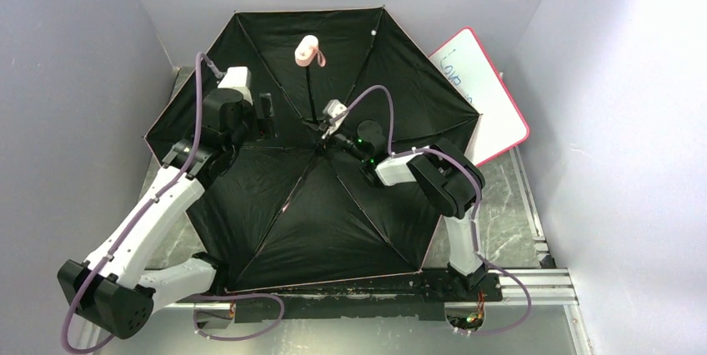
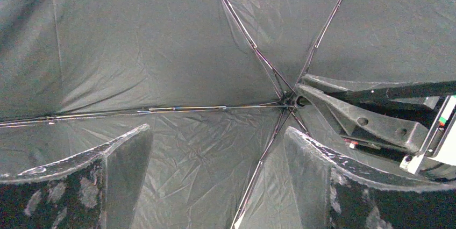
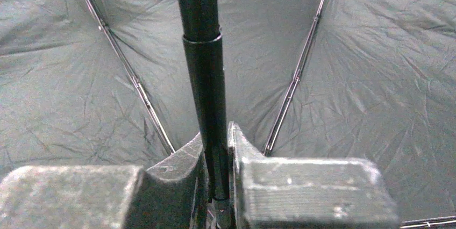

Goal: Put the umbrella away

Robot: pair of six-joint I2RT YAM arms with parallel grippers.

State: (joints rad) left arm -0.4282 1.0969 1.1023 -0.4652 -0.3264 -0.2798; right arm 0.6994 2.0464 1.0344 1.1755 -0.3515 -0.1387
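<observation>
The white left arm [image 1: 154, 209] stretches forward with a bent elbow; its dark two-finger left gripper [image 2: 215, 143] stands wide apart, nothing between the fingers. The white right arm [image 1: 458, 242] folds inward; its right gripper [image 3: 218, 148] clamps the thin black umbrella shaft [image 3: 201, 51] rising between its fingers.

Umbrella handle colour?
Umbrella handle: pale pink, clearest in the top view.

the umbrella [image 1: 333, 222] lay fully open and upturned across the desk [image 1: 504, 205], black lining up, its thin black shaft [image 1: 311, 92] rising to a pink strapped handle [image 1: 308, 50].
</observation>
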